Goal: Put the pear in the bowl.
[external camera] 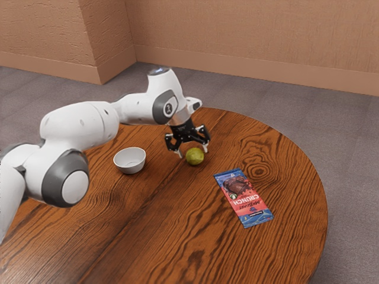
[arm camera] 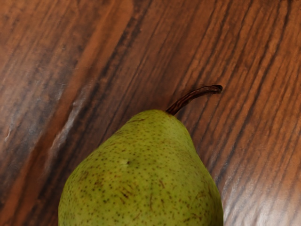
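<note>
Over the pear [external camera: 195, 156] hangs my black gripper [external camera: 194, 155], open, its two fingertips spread wide around the fruit's upper part. The green pear rests on the wooden table. In the wrist view the pear [arm camera: 146, 179] lies just under my hand, its brown stem pointing away from its body. The white bowl [external camera: 129, 160] stands upright on the table, toward the exterior view's left from the pear, and no object can be seen inside it.
A blue and red chocolate bar wrapper [external camera: 243, 197] lies flat on the round wooden table [external camera: 172, 236], nearer the exterior view's right than the pear. The table's curved edge runs beyond the wrapper.
</note>
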Action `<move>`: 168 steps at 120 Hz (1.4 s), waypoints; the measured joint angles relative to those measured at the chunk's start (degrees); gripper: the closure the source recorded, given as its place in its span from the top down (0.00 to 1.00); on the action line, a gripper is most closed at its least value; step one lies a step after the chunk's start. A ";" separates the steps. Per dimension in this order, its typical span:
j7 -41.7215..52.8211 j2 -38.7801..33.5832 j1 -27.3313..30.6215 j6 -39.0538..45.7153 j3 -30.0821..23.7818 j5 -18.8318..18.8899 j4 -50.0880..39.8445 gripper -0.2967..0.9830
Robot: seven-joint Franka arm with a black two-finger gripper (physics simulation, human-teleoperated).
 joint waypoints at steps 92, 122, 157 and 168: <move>8.57 3.67 1.12 4.36 -1.48 0.90 2.12 0.59; 9.10 2.86 1.15 4.49 -1.92 1.34 1.82 0.42; 7.95 -5.54 2.18 3.83 -1.78 1.60 -6.97 0.28; 7.41 -10.71 4.71 3.73 -1.69 1.56 -12.86 0.28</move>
